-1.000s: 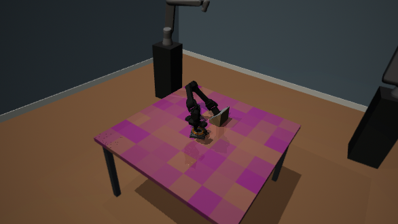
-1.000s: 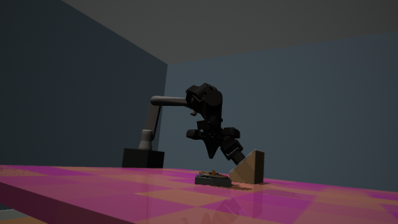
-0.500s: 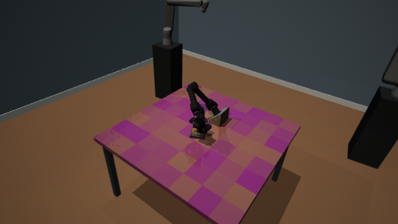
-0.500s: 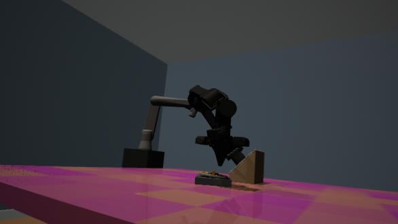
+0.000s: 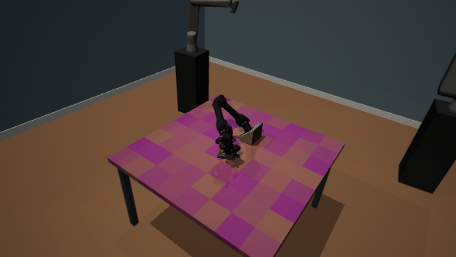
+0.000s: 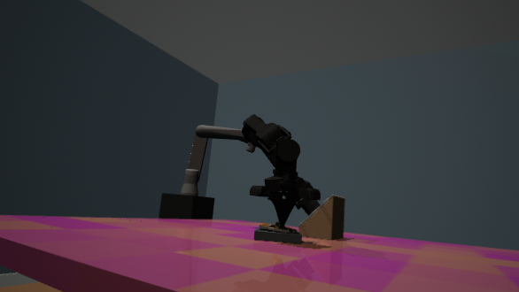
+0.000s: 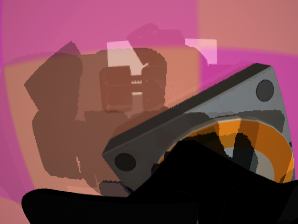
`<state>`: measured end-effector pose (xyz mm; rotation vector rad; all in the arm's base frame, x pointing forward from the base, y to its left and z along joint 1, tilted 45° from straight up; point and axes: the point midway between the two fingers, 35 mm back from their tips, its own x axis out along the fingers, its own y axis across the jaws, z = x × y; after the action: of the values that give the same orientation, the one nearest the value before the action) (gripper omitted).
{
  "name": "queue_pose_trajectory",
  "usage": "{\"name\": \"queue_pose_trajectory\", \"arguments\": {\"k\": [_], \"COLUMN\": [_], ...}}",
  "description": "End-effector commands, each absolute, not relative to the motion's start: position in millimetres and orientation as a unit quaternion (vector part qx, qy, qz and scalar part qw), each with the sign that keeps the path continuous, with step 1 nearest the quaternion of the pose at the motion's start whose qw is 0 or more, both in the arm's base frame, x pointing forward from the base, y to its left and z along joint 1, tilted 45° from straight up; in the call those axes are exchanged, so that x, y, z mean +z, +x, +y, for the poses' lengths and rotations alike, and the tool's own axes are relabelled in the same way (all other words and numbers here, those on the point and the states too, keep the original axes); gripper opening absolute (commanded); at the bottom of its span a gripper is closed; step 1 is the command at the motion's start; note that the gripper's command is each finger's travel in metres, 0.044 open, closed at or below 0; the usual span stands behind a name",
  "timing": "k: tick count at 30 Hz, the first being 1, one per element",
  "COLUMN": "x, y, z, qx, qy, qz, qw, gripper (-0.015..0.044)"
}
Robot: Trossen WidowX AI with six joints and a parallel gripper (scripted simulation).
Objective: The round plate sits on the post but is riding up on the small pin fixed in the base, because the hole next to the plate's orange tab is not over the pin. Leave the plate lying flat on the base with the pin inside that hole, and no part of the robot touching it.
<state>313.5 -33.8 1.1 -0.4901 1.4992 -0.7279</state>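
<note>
The grey square base (image 5: pixel 221 156) (image 6: pixel 277 237) (image 7: pixel 227 100) lies on the table, turned at an angle in the wrist view, with dark round spots at its corners. The round plate (image 6: pixel 264 226) (image 7: pixel 239 128) sits on it, with an orange rim and a grey middle. My gripper (image 6: pixel 282 226) (image 7: pixel 185 148) is shut, with nothing seen between the fingers. It points down, its tips at the top of the plate; whether they touch it I cannot tell. The fingers hide part of the plate. The tab, its hole and the pin cannot be made out, nor can the plate's tilt.
A wedge-shaped block (image 5: pixel 253 136) (image 6: pixel 333 219) stands on the table (image 5: pixel 218 202) (image 6: pixel 133 254) behind the base, at the foot of my arm. Grey arms on black pedestals (image 5: pixel 192 82) (image 5: pixel 424 148) stand beyond the table. My arm's shadow falls beside the base.
</note>
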Motion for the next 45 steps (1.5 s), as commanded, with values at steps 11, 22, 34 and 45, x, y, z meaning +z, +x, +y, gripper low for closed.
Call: {"name": "queue_pose_trajectory", "arguments": {"k": [11, 22, 34, 45], "x": [13.2, 23.0, 35.6, 44.5], "y": [319.2, 319.9, 314.3, 306.8], "z": [-48.7, -56.7, -67.3, -74.7], "qx": [-0.321, -0.321, -0.322, -0.322], "qy": [-0.217, -0.217, -0.218, -0.218], "qz": [0.658, 0.658, 0.658, 0.658], "qw": [0.646, 0.646, 0.645, 0.645], "gripper": [0.0, 0.0, 0.0, 0.0]}}
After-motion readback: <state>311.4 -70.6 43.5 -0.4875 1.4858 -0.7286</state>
